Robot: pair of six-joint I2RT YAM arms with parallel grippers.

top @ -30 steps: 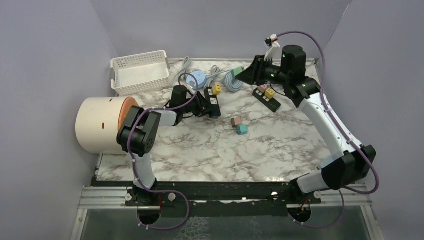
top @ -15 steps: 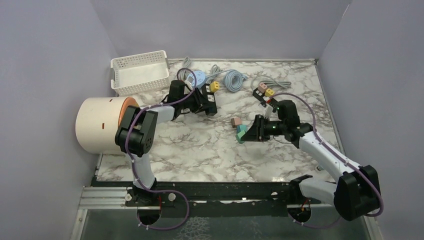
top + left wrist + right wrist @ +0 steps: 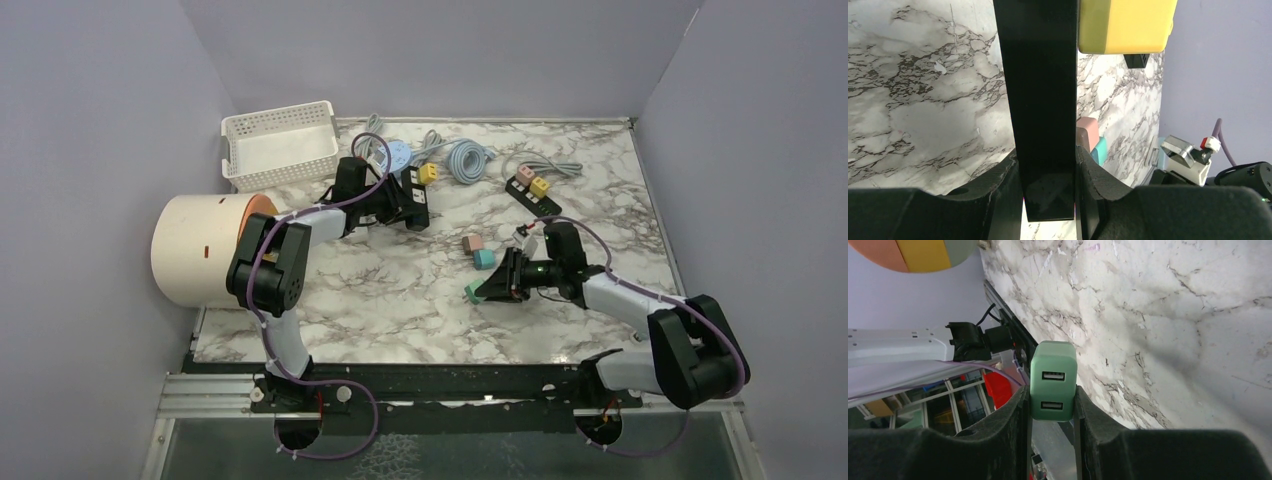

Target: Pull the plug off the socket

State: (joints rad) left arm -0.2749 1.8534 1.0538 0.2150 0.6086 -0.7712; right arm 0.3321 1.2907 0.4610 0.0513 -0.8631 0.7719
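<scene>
My left gripper (image 3: 405,208) is shut on a black socket strip (image 3: 418,203) at the back left of the marble table. In the left wrist view the strip (image 3: 1040,100) runs up between my fingers (image 3: 1093,180), and a yellow plug (image 3: 1123,25) sits in its far end. The yellow plug also shows in the top view (image 3: 428,174). My right gripper (image 3: 492,288) is shut on a green plug (image 3: 475,292) with two USB ports (image 3: 1053,380). It holds the plug low over the table's middle, free of any socket.
A second black strip (image 3: 533,190) with pink and yellow plugs lies at the back right. A pink plug (image 3: 472,243) and a teal plug (image 3: 484,259) lie loose mid-table. Coiled cables (image 3: 465,160), a white basket (image 3: 280,145) and a big cream cylinder (image 3: 200,250) are at the back and left.
My right arm has swung from high at the back down to the near middle of the table, with the green plug in it. The left gripper and strip have shifted slightly back.
</scene>
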